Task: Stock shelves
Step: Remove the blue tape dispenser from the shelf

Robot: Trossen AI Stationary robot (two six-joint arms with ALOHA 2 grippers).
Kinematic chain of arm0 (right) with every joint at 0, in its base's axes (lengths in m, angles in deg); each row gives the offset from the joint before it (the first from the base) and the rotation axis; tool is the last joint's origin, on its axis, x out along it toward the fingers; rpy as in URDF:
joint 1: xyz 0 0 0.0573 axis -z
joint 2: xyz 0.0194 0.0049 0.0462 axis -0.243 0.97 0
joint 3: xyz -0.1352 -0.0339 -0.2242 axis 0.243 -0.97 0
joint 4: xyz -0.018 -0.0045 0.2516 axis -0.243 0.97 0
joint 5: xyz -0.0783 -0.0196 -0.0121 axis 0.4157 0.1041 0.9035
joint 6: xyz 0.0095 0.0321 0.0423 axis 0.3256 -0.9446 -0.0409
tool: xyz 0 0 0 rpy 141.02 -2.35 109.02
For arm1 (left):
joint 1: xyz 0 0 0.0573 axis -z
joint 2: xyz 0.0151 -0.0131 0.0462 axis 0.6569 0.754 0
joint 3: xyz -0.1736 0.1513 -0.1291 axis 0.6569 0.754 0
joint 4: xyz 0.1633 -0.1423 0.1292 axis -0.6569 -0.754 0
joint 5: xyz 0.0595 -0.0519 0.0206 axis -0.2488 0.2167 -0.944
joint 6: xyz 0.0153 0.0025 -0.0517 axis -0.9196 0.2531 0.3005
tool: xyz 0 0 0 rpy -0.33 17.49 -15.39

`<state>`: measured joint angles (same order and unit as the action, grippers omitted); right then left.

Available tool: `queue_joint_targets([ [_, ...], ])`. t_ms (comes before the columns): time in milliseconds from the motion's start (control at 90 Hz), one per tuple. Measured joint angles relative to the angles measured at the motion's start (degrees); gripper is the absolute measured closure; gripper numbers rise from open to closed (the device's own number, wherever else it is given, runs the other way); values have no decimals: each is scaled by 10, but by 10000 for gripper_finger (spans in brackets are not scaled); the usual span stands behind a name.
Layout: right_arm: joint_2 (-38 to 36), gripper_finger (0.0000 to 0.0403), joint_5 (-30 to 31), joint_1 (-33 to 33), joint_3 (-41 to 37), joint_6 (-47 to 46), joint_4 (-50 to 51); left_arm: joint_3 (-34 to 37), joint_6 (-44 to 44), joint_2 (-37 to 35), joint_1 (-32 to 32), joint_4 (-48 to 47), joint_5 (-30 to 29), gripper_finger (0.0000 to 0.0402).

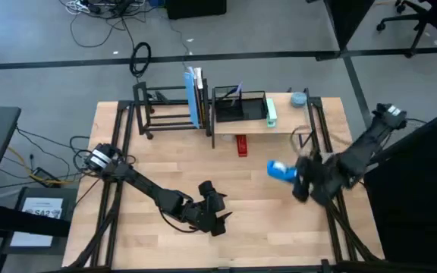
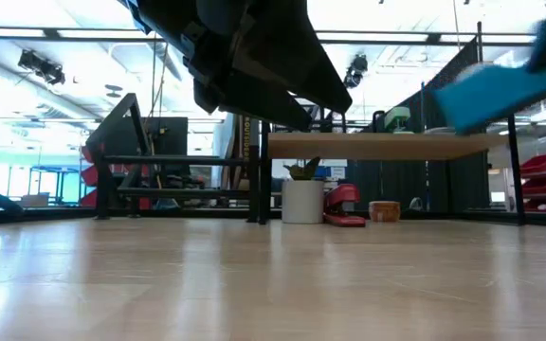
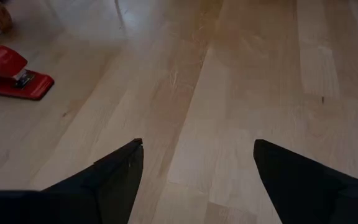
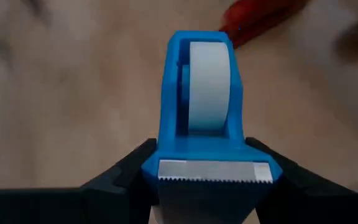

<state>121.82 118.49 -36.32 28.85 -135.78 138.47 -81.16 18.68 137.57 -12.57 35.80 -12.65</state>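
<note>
A blue tape dispenser (image 4: 201,106) with a white roll is up in the air above the table's right half, and my right gripper (image 4: 207,163) is shut on it. In the low view the dispenser (image 2: 486,90) hangs beside the wood-top shelf (image 2: 377,144). At the table's far edge stand the black tube-frame rack (image 1: 165,106) and the wood-top shelf (image 1: 279,123). My left gripper (image 3: 197,149) is open with nothing between its fingers. It hovers above the table's near middle (image 1: 217,212). My right gripper pinches the dispenser's cutter end (image 4: 166,163) between its two fingers, one on each side wall beside the toothed blade (image 4: 207,172). The fingers come from the table's right. The dispenser points away from them toward the left, roll edge up, lifted clear of the table.
A red stapler (image 1: 241,144) lies on the table in front of the wood-top shelf, with a white cup (image 2: 301,201) and a small tan thing (image 2: 384,210) beneath the plank. Blue books (image 1: 196,95), a black mesh organizer (image 1: 237,106) and a green item (image 1: 271,112) stand at the back.
</note>
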Motion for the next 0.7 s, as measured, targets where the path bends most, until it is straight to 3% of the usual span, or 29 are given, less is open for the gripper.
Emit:
queue_joint_targets([
  [178,91,229,-171,-87,0,16,7,0,-1,0,0,11,0,117],
  [244,109,229,-206,-111,0,-4,14,0,-3,0,0,12,0,117],
  [511,117,220,-150,-180,-57,-225,-40,0,-3,0,0,20,-2,117],
  [700,148,224,-189,-187,-97,-457,-9,0,-4,0,0,24,-1,117],
])
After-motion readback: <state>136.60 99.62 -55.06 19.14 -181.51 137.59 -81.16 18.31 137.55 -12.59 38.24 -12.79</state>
